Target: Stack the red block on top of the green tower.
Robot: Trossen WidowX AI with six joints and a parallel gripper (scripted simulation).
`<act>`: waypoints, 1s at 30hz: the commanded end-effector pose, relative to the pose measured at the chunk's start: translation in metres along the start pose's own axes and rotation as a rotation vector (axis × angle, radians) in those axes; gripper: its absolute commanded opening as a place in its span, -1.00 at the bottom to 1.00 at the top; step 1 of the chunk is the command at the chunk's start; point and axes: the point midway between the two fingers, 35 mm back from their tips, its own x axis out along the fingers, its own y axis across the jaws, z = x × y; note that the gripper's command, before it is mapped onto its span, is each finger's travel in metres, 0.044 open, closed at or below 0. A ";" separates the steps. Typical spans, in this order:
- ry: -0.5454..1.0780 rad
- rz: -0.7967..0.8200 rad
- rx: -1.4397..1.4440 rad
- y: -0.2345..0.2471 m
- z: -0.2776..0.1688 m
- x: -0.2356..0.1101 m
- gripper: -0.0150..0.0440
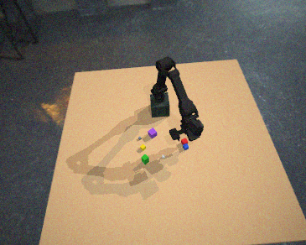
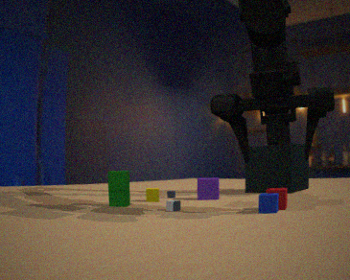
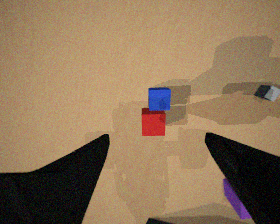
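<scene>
The red block [image 1: 184, 141] [image 2: 279, 197] [image 3: 153, 122] lies on the tan table [image 1: 241, 189], touching a blue block [image 1: 185, 147] [image 2: 268, 202] [image 3: 159, 98] just beyond it. The green tower [image 1: 145, 158] [image 2: 119, 188] stands upright well to the left, apart from the other blocks. My gripper [image 1: 178, 134] [image 2: 277, 155] [image 3: 156, 137] is open and empty. It hangs a little above the table, just short of the red block. In the wrist view the red block sits between and just ahead of the two dark fingers.
A purple block [image 1: 153, 132] [image 2: 208, 188] [image 3: 234, 197], a yellow block [image 1: 142, 147] [image 2: 152, 195] and two small grey cubes [image 1: 163, 156] [image 2: 173, 205] [image 3: 269, 93] lie between the red block and the tower. The arm's dark base [image 1: 160, 105] [image 2: 276, 173] stands behind them.
</scene>
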 end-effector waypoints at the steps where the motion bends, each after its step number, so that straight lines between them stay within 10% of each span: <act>1: 0.024 -0.010 -0.005 -0.002 -0.007 0.025 1.00; 30: 0.024 -0.010 -0.005 -0.001 -0.007 0.060 1.00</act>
